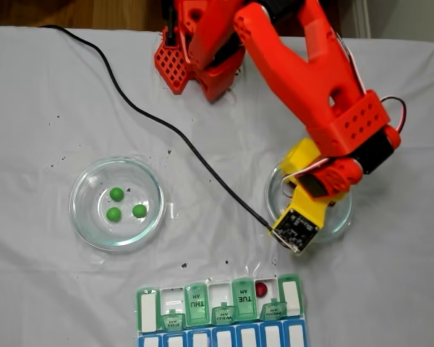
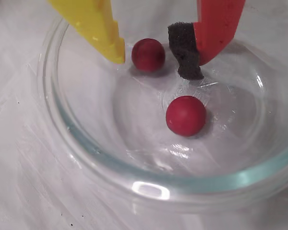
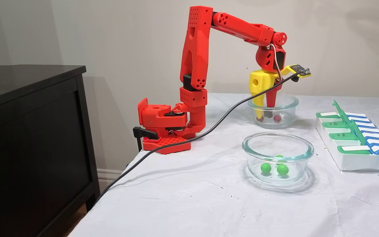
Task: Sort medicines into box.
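Left of centre in a fixed view: glass dish (image 1: pixel 116 204) with three green balls (image 1: pixel 116 194) (image 1: pixel 113 214) (image 1: pixel 139 210), untouched, well apart from the tool. Bottom centre: pill organiser (image 1: pixel 220 312) with several green lids flipped up and one red ball (image 1: pixel 261 289) already in an open white compartment near its right end. Right of centre: second glass dish (image 1: pixel 341 220) on the white tabletop (image 1: pixel 43 108), mostly hidden under the red arm (image 1: pixel 304 72).

So, by the look of it: one of six sorted, five left, with the red ones apparently being worked first.

In the wrist view, left to right: yellow finger (image 2: pixel 98 28) at upper left, then a red ball (image 2: pixel 148 54) in the gap, then the red finger with its black foam pad (image 2: pixel 185 50) at upper right. Tool (image 2: pixel 156 64) part open, gripping nothing, lowered inside the dish rim (image 2: pixel 149 184). Ball between the fingers close to the yellow tip but, seemingly, not touching either side; hard to be sure through the glare on the glass. Second red ball (image 2: pixel 186 115) lower in the frame, at the dish centre, outside the gap and below the pad.

Likely next: closing on the upper ball, with some risk of the smooth ball rolling away on the curved glass.
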Controlling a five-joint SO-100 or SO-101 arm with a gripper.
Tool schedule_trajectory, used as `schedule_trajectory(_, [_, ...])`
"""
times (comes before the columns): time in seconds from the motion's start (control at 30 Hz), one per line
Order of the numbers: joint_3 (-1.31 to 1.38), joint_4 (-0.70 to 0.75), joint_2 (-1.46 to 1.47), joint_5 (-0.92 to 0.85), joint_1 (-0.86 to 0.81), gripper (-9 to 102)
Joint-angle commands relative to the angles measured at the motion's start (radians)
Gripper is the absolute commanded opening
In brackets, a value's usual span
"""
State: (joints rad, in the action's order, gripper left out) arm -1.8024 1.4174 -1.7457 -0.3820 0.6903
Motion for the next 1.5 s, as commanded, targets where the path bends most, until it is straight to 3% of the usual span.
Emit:
schedule_trajectory(0.0, [0.034,0.043,0.008,-0.015,0.026,20])
schedule_trajectory(0.33, [0.021,0.048,0.06,-0.038,0.049,19])
schedule_trajectory(0.57, [0.018,0.048,0.098,-0.018,0.054,0])
schedule_trajectory(0.93, [0.143,0.06,0.006,-0.038,-0.012,0])
schedule_trajectory(1.17, [0.202,-0.058,-0.152,-0.083,-0.124,0])
schedule_trajectory(1.47, [0.327,-0.08,-0.229,-0.169,-0.288,0])
